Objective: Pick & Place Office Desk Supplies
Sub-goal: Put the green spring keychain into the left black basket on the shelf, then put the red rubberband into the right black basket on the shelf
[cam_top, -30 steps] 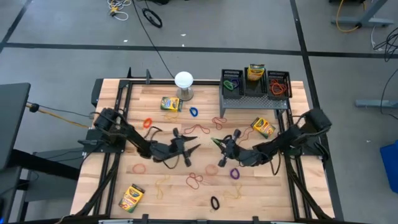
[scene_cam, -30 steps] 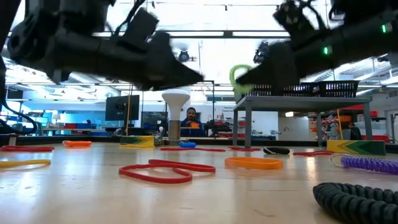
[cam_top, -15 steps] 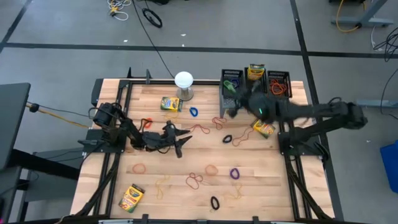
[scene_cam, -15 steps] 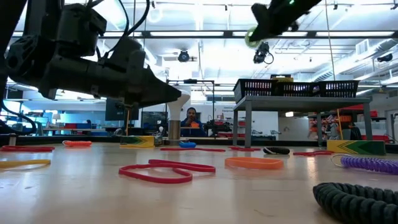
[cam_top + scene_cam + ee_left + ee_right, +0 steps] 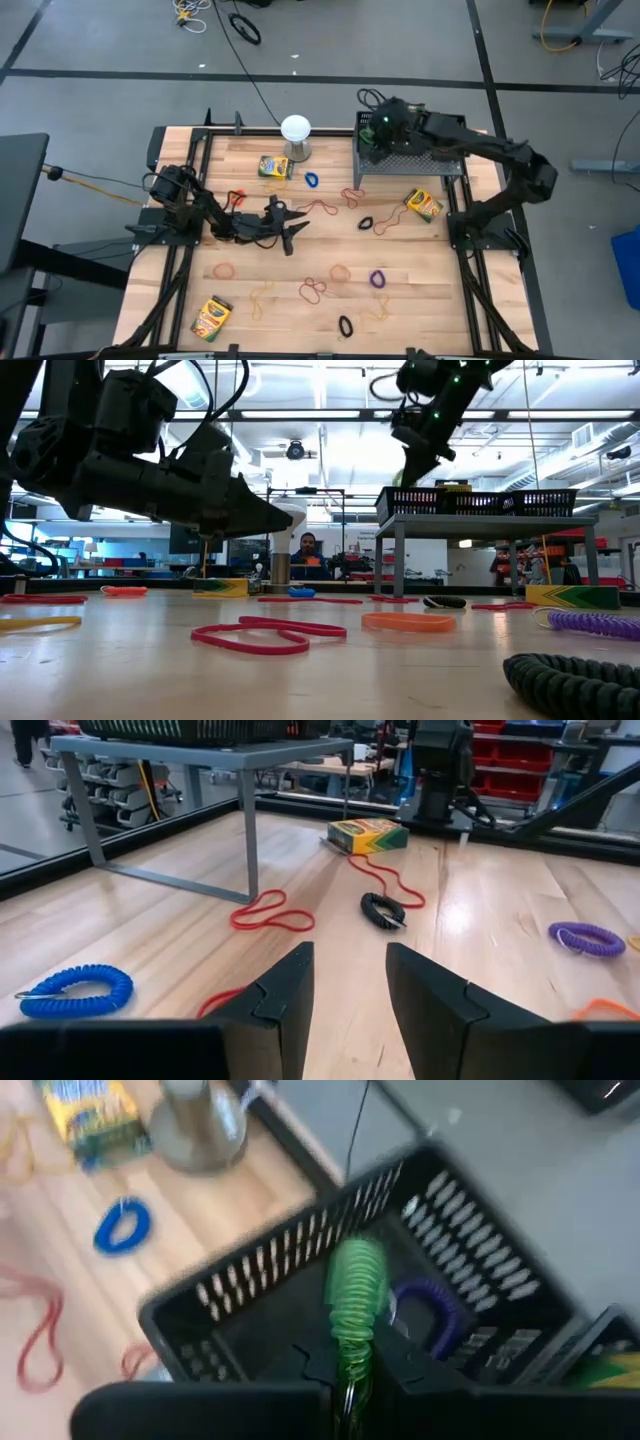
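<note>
The right tool (image 5: 350,1370) hangs over the left bin (image 5: 300,1270), clenched on a green coil (image 5: 355,1295); released off-centre, it could snag the rim; the left tool (image 5: 348,990), parted and empty, hovers over the worktop (image 5: 255,275).

From my remote seat I'm seeing a light wooden plank tabletop (image 5: 260,300) on a grey concrete floor (image 5: 120,40) crossed by dark tape lines (image 5: 300,78), with loose cables (image 5: 240,25) and bright ceiling strip lights (image 5: 300,370) overhead.

The right gripper (image 5: 350,1365) is now hovering over the left mesh bin (image 5: 250,1305), carrying the green coil band (image 5: 355,1290) up from mid-table. The left gripper (image 5: 285,222) is pulling back leftward, jaws narrowing.
</note>
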`<state>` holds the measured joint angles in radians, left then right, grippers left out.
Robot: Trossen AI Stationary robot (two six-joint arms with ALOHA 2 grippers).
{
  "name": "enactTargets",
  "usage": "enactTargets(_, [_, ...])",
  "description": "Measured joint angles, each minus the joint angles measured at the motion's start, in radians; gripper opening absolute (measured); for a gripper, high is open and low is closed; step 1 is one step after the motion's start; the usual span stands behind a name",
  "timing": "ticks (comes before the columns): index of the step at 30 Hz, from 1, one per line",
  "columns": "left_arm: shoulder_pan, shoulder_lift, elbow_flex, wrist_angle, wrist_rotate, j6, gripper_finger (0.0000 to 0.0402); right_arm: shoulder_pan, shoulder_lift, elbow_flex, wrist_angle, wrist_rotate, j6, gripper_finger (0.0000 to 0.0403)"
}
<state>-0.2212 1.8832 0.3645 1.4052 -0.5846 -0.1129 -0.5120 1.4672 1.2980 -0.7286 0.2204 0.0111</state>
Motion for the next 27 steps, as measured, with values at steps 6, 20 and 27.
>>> enactTargets(6, [0.0, 0.0, 0.0, -0.003, 0.0, -0.002, 0.0133, -0.041, 0.015, 0.003, -0.043, -0.058, -0.008, 0.0027])
enactTargets(20, [0.0, 0.0, 0.0, -0.005, -0.001, -0.001, 0.0133, -0.039, 0.026, 0.003, -0.065, -0.058, -0.045, 0.0101])
enactTargets(27, [0.0, 0.001, 0.0, -0.006, -0.001, -0.001, 0.0133, -0.039, 0.025, 0.003, -0.061, 0.095, -0.045, 0.0158])
